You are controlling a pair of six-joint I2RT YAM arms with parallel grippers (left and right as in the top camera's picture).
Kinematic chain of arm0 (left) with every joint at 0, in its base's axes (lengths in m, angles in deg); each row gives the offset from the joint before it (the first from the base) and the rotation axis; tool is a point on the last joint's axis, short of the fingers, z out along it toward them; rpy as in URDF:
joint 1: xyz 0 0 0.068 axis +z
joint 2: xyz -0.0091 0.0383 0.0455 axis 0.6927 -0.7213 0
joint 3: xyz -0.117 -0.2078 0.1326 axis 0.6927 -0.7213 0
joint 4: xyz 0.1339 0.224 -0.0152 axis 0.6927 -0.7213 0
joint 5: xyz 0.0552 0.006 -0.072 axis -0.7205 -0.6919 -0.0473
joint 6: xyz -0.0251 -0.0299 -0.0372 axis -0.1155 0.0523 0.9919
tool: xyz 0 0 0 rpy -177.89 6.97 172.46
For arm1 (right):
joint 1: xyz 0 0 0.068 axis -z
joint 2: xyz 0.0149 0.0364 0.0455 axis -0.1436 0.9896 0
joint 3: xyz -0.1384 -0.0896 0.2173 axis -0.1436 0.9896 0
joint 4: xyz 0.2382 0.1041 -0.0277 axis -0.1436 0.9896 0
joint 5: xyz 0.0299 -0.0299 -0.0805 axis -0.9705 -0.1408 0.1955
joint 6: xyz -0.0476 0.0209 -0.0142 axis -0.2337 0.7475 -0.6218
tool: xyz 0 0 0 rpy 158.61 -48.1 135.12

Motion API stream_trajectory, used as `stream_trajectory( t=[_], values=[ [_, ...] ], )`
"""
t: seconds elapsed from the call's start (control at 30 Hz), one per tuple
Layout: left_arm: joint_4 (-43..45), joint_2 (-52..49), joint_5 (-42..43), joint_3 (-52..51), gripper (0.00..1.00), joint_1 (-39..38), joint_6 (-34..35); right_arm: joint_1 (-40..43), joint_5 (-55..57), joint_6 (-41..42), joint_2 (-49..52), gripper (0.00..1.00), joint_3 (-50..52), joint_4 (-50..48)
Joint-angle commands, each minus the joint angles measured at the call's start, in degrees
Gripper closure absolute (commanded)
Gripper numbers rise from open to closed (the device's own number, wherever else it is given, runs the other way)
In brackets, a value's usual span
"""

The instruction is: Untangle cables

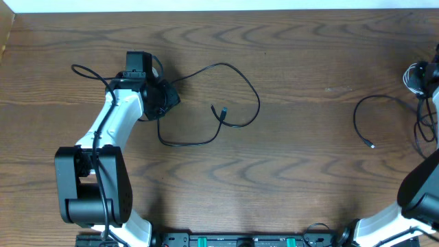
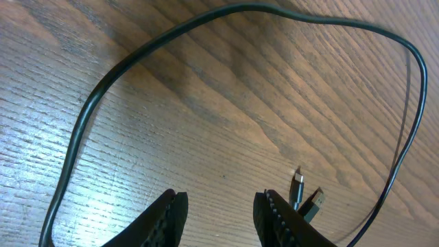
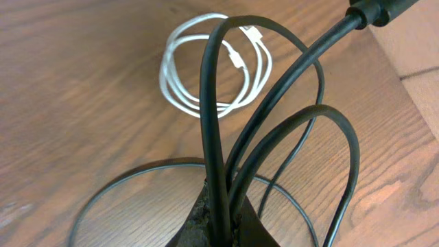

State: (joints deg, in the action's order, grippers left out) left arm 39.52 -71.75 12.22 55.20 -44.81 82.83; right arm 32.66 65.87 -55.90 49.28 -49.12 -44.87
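Wood-grain surface (image 1: 309, 55) is seen from overhead, with a long black cable (image 1: 258, 103) looped just beside the left hand (image 1: 164, 99) and a second black cable (image 1: 357, 113) curved near the right edge.

From the left wrist, the left hand (image 2: 219, 209) is shown with its fingers apart and nothing between them. The long black cable (image 2: 92, 103) arcs around it, and its two plug ends (image 2: 297, 184) are set just beside one finger.

From the right wrist, the right hand (image 3: 221, 223) is seen pressed together on upright loops of black cable (image 3: 209, 103). A coiled white cable (image 3: 167, 82) is laid flat on the surface behind them.
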Motion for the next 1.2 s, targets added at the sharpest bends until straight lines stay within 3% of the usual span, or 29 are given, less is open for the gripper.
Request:
stream_trajectory(
  t=[0.0,0.1,0.13,0.17,0.23,0.43,0.6,0.63,0.7,0.73,0.83,0.97,1.17],
  values=[
    [-0.02,-0.35,-0.63,0.61,0.62,-0.13,0.07,2.99,-1.01,0.59,4.13,0.99,0.79,0.17],
    [-0.02,-0.35,-0.63,0.61,0.62,-0.13,0.07,4.35,-10.71,0.59,5.86,0.93,0.79,2.47],
    [0.0,-0.35,-0.63,0.61,0.62,-0.13,0.07,4.57,-13.62,0.59,6.05,0.84,0.79,2.86],
    [0.0,-0.35,-0.63,0.61,0.62,-0.13,0.07,4.66,-17.0,0.59,6.32,0.68,0.79,3.1],
    [-0.02,-0.35,-0.61,0.61,0.62,-0.13,0.07,4.63,-20.33,0.59,6.34,0.01,0.79,3.04],
    [-0.15,-0.35,-0.61,0.61,0.62,-0.13,0.09,4.63,-22.99,0.55,6.34,0.01,0.79,0.57],
    [-0.15,-0.35,-0.61,0.61,0.62,-0.13,0.09,4.37,-41.11,-4.37,6.34,0.01,0.85,0.55],
    [-0.15,-0.35,-0.61,0.61,0.62,-0.13,0.09,3.98,-45.29,-5.01,6.34,0.06,0.94,0.7],
    [-0.15,-0.35,-0.61,0.61,0.62,-0.13,0.09,2.8,-48.43,-4.94,6.34,0.36,1.29,0.85],
    [-0.15,-0.35,-0.61,0.61,0.62,-0.13,0.07,1.92,-48.39,-4.33,6.34,0.58,1.55,1.68],
    [-0.15,-0.35,-0.61,0.61,0.62,-0.13,0.07,-0.76,-48.37,-4.11,6.34,0.85,3.65,3.17],
    [-0.15,-0.35,-0.61,0.61,0.62,-0.13,0.09,-5.31,-43.82,-4.07,6.36,0.86,9.84,0.09],
    [-0.15,-0.35,-0.61,0.61,0.62,-0.13,0.07,-10.32,-34.18,0.2,6.91,0.89,20.17,-12.59]
  ],
)
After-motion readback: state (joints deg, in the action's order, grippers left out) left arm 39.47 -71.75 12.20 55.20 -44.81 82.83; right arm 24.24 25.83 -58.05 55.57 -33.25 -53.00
